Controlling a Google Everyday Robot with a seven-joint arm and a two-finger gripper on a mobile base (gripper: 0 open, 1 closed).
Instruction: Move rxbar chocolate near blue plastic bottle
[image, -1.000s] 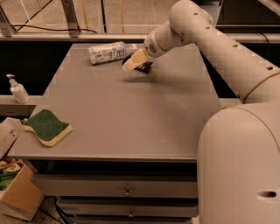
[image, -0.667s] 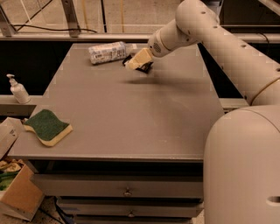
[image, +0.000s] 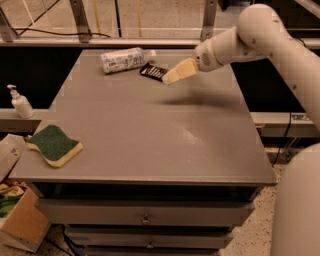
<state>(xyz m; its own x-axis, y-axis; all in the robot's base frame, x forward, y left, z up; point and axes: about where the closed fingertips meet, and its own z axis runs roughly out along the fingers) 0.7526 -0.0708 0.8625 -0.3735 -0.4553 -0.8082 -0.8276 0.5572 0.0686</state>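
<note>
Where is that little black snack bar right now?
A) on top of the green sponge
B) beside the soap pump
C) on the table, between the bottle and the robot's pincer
C: the snack bar lies flat at the far end of the table, with the bottle on one side and the pincer close on the other.

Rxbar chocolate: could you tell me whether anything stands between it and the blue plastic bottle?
Nothing visible does: the rxbar chocolate lies just right of the blue plastic bottle, with the gripper at its other side.

Lettering on bottle (image: 122, 59) and bar (image: 153, 71), just beside the end effector (image: 170, 76), is unreadable.
</note>
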